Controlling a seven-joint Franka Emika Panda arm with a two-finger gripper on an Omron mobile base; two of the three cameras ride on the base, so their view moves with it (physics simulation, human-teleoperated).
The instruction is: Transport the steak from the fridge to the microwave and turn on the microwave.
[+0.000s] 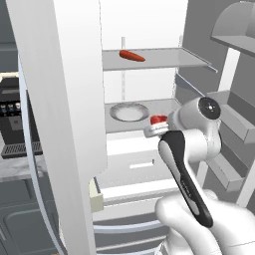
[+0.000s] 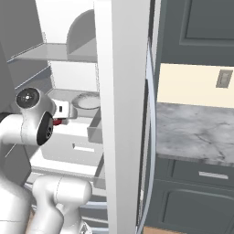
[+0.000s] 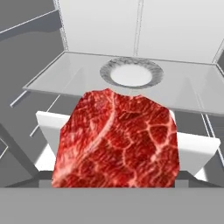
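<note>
Fingers (image 1: 155,124) gripping lumpy marbled red steak (image 3: 117,140), round grey-rimmed plate (image 3: 131,74) behind

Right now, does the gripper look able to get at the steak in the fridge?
Likely yes: the fridge door stands open and the steak sits right before the gripper, nothing between. The bowl lies behind it. Whether the jaws already grip is unclear.

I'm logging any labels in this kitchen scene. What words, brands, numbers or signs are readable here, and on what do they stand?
None can be read.
The steak, the plate and the fridge shelves carry no print.
The black coffee machine at the left has small light marks on its front, too small and blurred to read.
The wall plate above the counter is blank.
</note>
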